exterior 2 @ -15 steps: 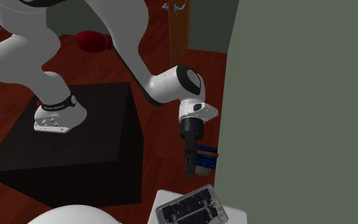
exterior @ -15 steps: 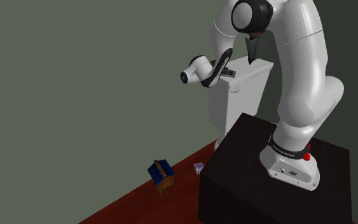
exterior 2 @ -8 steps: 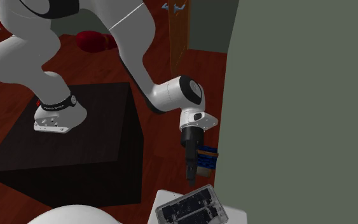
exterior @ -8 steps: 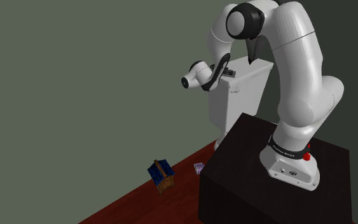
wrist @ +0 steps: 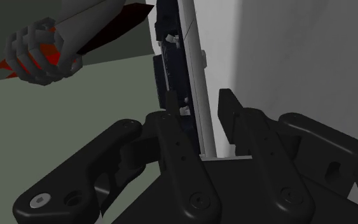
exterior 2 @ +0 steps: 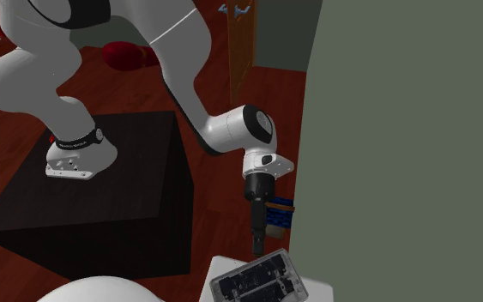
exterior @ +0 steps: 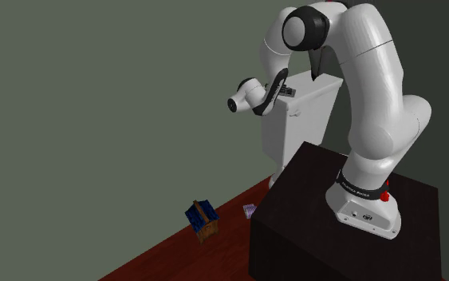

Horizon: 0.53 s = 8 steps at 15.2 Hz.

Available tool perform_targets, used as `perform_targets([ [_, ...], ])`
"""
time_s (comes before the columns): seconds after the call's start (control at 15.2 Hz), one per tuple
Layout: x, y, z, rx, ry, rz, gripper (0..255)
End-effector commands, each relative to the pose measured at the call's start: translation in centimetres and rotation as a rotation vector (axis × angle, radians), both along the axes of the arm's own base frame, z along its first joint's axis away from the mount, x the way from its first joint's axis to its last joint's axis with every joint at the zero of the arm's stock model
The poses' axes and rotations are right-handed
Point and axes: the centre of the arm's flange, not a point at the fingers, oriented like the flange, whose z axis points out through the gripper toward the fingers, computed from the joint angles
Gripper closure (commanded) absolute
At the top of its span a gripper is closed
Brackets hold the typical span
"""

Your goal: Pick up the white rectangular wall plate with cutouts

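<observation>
My tool [exterior 2: 256, 247] points roughly level at the white toilet tank [exterior: 298, 120]. Its tips are right at the edge of the wall plate [exterior 2: 256, 279] on the side facing the arm.

The plate lies flat on the tank lid [exterior 2: 220, 262], at the end of the lid closest to the grey-green wall [exterior 2: 402, 146]. It is a white rectangle with dark cutouts across its face. In the shoulder view it shows as a small dark patch [exterior: 288, 91] on the lid, partly behind my arm.

In the wrist view the tool [wrist: 199, 105] is open to a narrow gap. The plate [wrist: 192, 70] runs edge-on between the two fingers. One finger [wrist: 171, 133] sits close against the plate's dark cutout face. The other finger [wrist: 231, 111] stands in front of the white tank, beyond the white edge of its lid. I cannot tell whether the first finger is touching the plate.

A red blocky object [wrist: 34, 54] shows beyond the plate. On the reddish wood floor [exterior: 175, 255], a blue and brown box [exterior: 202, 219] and a small pale object [exterior: 250, 211] lie near the black stand [exterior: 294, 223], along the wall.
</observation>
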Motion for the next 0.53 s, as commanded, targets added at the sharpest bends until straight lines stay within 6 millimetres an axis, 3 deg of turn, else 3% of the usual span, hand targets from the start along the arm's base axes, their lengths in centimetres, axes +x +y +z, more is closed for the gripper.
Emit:
perform_targets([
  [0.0, -0.1, -0.1, 0.0, 0.0, 0.001, -0.001, 255],
  [0.2, -0.1, 0.0, -0.1, 0.0, 0.001, -0.001, 255],
  [0.46, -0.1, 0.0, 2.0, 0.0, 0.001, -0.001, 255],
])
